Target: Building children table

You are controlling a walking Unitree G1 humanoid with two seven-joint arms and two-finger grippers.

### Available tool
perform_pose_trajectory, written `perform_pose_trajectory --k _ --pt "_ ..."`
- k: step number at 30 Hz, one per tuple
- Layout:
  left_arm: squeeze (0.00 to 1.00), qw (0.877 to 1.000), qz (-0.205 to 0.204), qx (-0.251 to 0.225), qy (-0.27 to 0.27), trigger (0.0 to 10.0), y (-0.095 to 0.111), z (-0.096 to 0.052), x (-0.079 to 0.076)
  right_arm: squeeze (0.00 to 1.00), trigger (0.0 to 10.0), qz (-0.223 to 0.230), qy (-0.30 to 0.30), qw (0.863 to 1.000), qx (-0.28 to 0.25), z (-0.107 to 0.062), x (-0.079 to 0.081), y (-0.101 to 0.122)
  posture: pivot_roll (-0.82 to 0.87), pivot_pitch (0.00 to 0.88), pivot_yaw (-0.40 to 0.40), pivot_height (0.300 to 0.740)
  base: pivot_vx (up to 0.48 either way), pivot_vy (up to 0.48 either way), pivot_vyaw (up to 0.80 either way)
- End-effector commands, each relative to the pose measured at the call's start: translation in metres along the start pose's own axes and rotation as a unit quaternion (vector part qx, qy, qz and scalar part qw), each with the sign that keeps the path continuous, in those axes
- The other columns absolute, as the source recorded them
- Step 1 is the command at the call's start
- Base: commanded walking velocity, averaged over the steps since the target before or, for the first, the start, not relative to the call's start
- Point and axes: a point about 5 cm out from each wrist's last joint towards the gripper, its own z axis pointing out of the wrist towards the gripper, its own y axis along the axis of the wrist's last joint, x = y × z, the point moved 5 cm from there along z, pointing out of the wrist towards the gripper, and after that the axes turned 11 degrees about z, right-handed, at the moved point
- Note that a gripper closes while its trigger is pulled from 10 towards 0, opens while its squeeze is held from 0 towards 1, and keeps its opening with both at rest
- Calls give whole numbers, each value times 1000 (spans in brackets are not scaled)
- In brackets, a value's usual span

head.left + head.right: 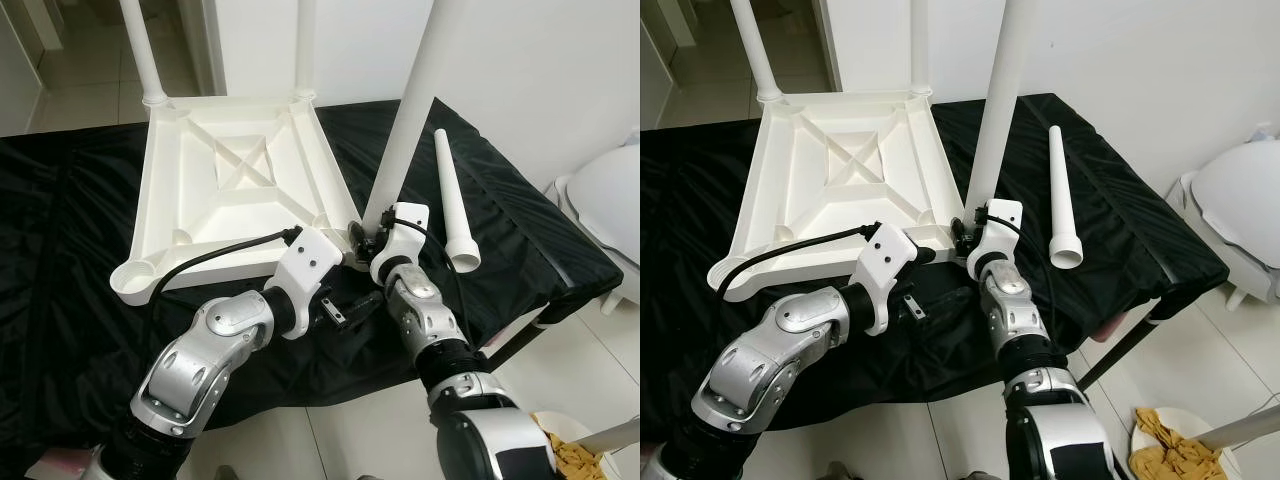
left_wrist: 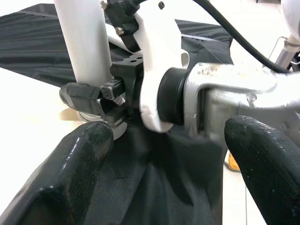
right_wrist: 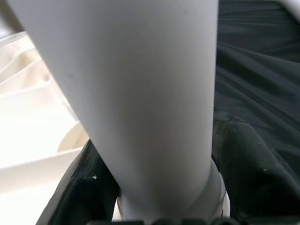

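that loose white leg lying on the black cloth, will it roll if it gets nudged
Probably yes: the loose leg is a smooth round tube lying flat, so it should roll sideways. Its flared end would likely make it curve rather than run straight. It looks like stiff, light plastic, and the black cloth may slow it.

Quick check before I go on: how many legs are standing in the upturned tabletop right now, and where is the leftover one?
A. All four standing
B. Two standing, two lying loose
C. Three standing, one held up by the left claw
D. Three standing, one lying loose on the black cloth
D: two legs rise from the far corners of the tabletop, the right claw grips a third at the near corner, and a loose leg lies on the black cloth.
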Motion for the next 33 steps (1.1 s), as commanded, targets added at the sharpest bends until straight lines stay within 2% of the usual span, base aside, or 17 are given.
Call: perform_pose_trajectory --k 1,6,13,14,25,26,28,29,33 --pt "0 1000 5 0 -1 10000 1 2 0 0 10000 8 -31 999 -5 -3 -3 -3 -27 35 -18 740 0 0 0" --pt "0 1000 3 -1 -1 10000 1 3 0 0 10000 8 -29 999 -19 -5 9 1 -22 35 -27 740 0 0 0" --pt "0 1000 2 -1 5 10000 0 2 1 0 10000 6 -48 999 -22 -6 1 4 -18 33 -33 740 0 0 0" --pt "0 1000 2 -1 5 10000 0 2 1 1000 10000 11 -52 998 -22 -7 0 5 -20 32 -33 740 0 0 0" --pt "0 1000 3 -2 4 10000 1 3 1 1000 10000 16 -59 998 -26 -9 1 7 -22 32 -31 740 0 0 0" --pt "0 1000 3 -2 4 10000 1 3 2 361 10000 18 -56 998 -26 -9 2 7 -21 31 -31 740 0 0 0" --pt "0 1000 3 -2 5 10000 1 3 2 361 10000 20 -54 998 -25 -9 2 8 -21 31 -31 740 0 0 0" --pt "0 1000 3 -3 5 10000 1 3 2 0 10000 19 -54 998 -25 -9 1 8 -21 30 -30 740 0 0 0" --pt "0 1000 4 -2 6 10000 0 2 2 0 10000 11 -50 998 -23 -8 -2 10 -20 29 -30 740 0 0 0"
